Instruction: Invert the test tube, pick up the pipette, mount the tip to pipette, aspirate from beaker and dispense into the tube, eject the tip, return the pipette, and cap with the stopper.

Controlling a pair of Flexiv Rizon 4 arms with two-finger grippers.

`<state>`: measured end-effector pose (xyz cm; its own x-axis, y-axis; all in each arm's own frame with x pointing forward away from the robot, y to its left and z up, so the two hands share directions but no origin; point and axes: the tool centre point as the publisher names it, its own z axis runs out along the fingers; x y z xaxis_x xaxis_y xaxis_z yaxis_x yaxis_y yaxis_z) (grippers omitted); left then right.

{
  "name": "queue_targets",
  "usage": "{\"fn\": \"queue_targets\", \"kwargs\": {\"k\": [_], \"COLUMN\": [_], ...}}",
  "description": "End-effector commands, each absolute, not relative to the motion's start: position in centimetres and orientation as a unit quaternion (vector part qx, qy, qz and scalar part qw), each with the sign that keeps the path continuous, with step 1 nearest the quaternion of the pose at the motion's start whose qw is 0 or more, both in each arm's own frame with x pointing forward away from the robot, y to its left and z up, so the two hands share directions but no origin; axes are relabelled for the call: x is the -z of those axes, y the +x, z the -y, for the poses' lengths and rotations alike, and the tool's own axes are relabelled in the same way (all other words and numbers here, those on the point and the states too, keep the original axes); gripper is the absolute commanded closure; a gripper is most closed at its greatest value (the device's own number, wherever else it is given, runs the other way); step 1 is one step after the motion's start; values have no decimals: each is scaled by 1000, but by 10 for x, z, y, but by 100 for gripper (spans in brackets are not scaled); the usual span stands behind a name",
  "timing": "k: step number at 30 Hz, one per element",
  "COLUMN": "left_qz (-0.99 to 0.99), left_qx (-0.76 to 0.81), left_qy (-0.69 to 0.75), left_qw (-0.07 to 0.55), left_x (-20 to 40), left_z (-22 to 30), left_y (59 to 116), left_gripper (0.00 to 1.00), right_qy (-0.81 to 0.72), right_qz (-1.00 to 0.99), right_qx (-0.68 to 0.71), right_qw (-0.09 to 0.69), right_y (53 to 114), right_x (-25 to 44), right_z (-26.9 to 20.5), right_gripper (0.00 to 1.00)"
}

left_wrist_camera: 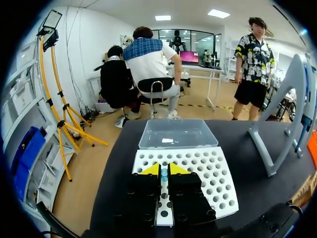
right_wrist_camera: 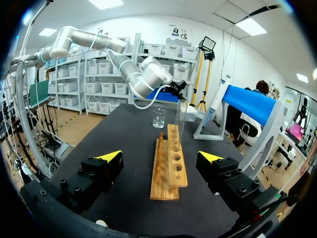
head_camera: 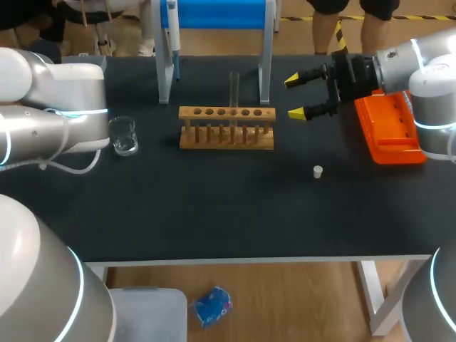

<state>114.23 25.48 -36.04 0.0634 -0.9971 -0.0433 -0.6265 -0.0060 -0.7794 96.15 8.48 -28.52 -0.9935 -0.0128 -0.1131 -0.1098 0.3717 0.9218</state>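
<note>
While right hand (head_camera: pixel 294 97) gapes empty | left hand (left_wrist_camera: pixel 163 170) closed above tip rack (left_wrist_camera: pixel 210 173)

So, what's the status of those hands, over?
Right hand open, facing the rack. Left hand shut over the white tip tray. Test tube standing in rack. Nothing blocking.

Your right arm (head_camera: pixel 420 60) is holding its claw (head_camera: pixel 295 97) wide open just right of the wooden rack (head_camera: pixel 226 137), above the dark tabletop (head_camera: pixel 214 206). A test tube (head_camera: pixel 234 89) is standing upright in the rack (which end is up, you can't tell). The beaker (head_camera: pixel 124 135) is sitting beside your left arm (head_camera: pixel 50 121). The white stopper (head_camera: pixel 318 171) is lying alone, nearer the front. The orange tray is sitting partly beneath your right arm. The pipette (head_camera: pixel 173 35) is hanging on the blue-topped stand (head_camera: pixel 221 13) behind the rack.
</note>
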Motion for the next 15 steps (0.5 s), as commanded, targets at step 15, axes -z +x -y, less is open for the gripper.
{"fn": "queue_targets", "kwargs": {"k": [15], "left_qz": [-619], "left_qx": [280], "left_qy": [-651], "left_qw": [339], "left_x": [354], "left_z": [-255], "left_y": [1145], "left_gripper": [100], "right_qy": [-37], "right_qz": [-827], "right_qx": [-559], "right_qw": [44], "right_y": [961], "right_x": [285], "right_z": [-84], "right_gripper": [0]}}
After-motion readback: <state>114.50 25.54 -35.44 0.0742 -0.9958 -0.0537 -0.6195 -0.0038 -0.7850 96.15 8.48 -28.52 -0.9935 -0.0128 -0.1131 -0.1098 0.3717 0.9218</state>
